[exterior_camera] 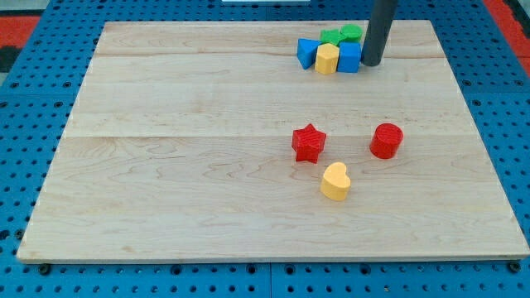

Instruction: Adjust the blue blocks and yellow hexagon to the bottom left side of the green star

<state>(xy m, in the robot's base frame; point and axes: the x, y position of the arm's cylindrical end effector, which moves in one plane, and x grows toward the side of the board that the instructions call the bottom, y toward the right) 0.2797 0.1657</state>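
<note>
A cluster sits near the view's top, right of centre. A blue triangle-like block [308, 52] is at its left, a yellow hexagon [327, 59] in the middle and a blue cube [349, 57] at its right. Behind them lie a green star [332, 36] and a second green block [351, 33]. The blocks touch or nearly touch one another. The dark rod comes down from the top edge, and my tip [372, 63] stands right beside the blue cube's right side.
A red star [309, 142], a red cylinder [386, 141] and a yellow heart [335, 181] lie lower on the wooden board [166, 165], right of centre. A blue pegboard [33, 99] surrounds the board.
</note>
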